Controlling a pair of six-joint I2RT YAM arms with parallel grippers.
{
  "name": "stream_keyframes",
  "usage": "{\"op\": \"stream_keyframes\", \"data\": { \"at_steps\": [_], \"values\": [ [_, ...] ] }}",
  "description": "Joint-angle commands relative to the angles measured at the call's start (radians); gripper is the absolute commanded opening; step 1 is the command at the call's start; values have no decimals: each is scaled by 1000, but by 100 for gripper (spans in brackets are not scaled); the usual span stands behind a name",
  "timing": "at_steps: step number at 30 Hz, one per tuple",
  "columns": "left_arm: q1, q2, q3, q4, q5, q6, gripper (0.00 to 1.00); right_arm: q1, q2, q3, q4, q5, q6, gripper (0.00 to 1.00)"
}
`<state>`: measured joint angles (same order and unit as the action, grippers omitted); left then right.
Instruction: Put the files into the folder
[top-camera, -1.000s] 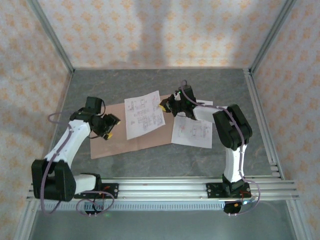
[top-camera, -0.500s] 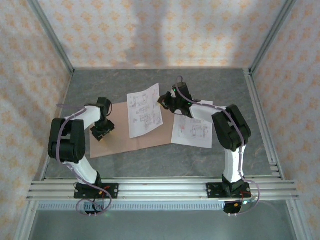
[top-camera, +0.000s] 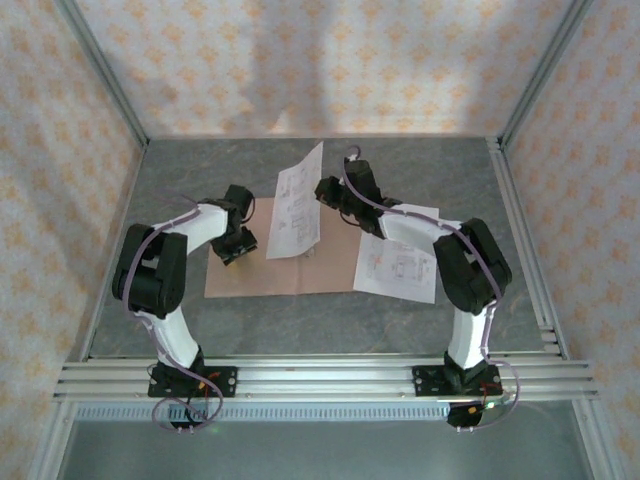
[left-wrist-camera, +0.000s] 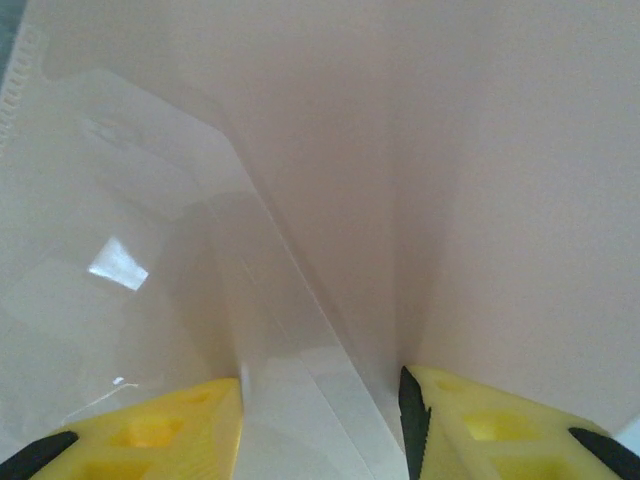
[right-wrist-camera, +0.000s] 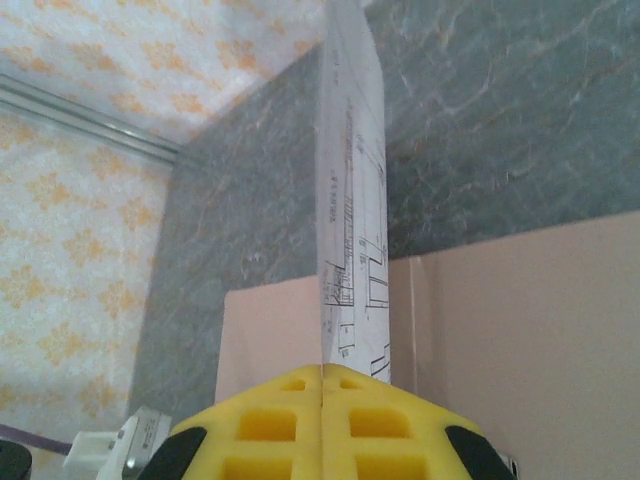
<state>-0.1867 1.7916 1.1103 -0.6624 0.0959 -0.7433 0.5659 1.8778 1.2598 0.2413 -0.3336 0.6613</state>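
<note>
Cream wallpaper with orange floral motifs covers the back wall (top-camera: 320, 60), the left wall (top-camera: 50, 190) and the right wall (top-camera: 595, 200). Soft grey shadows lie across the back wall, up high. Slim aluminium posts (top-camera: 100, 72) run down the corners to a grey, marble-veined worktop (top-camera: 430, 165), and an aluminium rail (top-camera: 330, 378) spans its near edge.

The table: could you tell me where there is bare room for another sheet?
Bare table: near strip between folder and rail; far strip by the back wall. Crowded middle: left tool over folder, right tool gripping held sheet, flat sheet beside.
</note>
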Motion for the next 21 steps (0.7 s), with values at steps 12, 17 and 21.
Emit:
{"op": "stream_keyframes", "data": {
  "at_steps": [12, 17, 21],
  "values": [
    [110, -328, -162, -150, -44, -85, 33, 8, 68, 76, 147, -53, -208, 0],
    [171, -291, -210, -128, -29, -76, 23, 30, 74, 54, 135, -64, -360, 0],
    [173, -240, -205, -115, -57, -74, 17, 35, 78, 34, 141, -56, -437, 0]
  ]
}}
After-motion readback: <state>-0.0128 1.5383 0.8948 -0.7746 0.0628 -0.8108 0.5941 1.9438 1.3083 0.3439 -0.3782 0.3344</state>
